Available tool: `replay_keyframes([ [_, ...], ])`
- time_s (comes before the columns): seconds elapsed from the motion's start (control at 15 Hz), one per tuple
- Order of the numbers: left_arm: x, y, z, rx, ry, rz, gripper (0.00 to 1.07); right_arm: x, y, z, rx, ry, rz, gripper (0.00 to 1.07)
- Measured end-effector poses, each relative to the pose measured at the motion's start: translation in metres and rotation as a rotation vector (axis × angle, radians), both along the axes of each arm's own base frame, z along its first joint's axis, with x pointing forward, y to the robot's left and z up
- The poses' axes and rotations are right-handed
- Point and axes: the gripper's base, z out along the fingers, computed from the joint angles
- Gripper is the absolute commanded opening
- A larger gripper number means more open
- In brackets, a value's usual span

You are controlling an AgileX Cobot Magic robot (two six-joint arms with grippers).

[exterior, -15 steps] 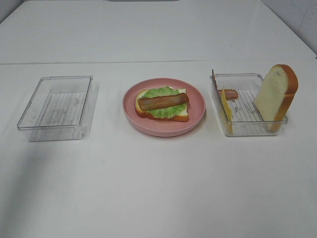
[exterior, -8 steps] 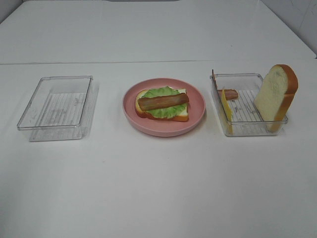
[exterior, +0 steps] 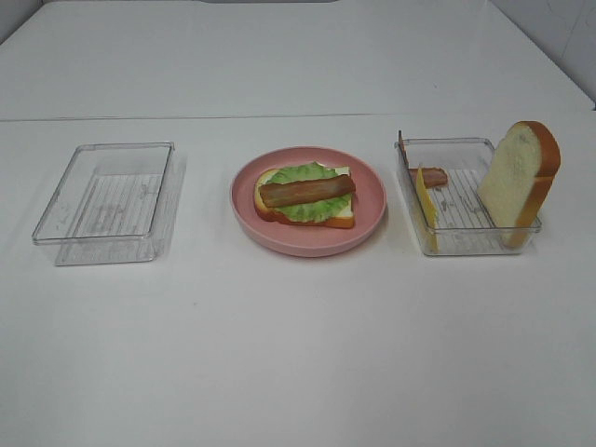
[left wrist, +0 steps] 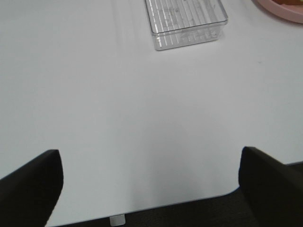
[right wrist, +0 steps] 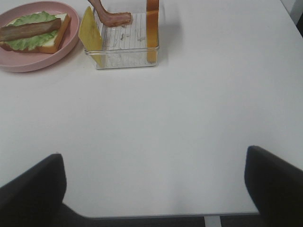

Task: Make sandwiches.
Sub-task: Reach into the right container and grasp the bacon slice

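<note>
Both grippers are spread wide with nothing between their jaws. The left gripper [left wrist: 151, 189] hangs over bare table [exterior: 298, 354] near the front edge, well short of the left tray [exterior: 102, 250]. The right gripper [right wrist: 152, 189] hangs likewise, well short of the right tray [exterior: 466, 250].

Neither arm shows in the high view, which leaves the work area unobstructed. The sandwich [exterior: 279, 212] lies open-faced in the middle of the pink plate [exterior: 307, 247], within reach of either arm: bread at the bottom, lettuce [exterior: 300, 173] over it, and a bacon strip [exterior: 307, 191] on top.

It looks half built. What it lacks waits in the right tray: a cheese slice [exterior: 426, 200] propped on edge against the near-plate wall, a bread slice [exterior: 517, 182] leaning upright at the far side, and what is probably a second strip [exterior: 431, 176], partly hidden behind the cheese. Standing on edge, both slices offer a thin side for a pinch. Cheese seems the likely next layer, a job for the right arm.
</note>
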Motion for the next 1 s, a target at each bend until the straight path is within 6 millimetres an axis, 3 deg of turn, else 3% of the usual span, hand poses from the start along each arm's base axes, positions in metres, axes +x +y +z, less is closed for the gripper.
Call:
replay_keyframes([
  [0.8, 0.001, -0.004, -0.002, -0.019, -0.025, -0.033, 0.92, 0.000, 0.000, 0.000, 0.000, 0.000, 0.000, 0.99],
  [1.0, -0.016, -0.002, 0.000, -0.029, -0.136, -0.006, 0.92, 0.000, 0.000, 0.000, 0.000, 0.000, 0.000, 0.99],
])
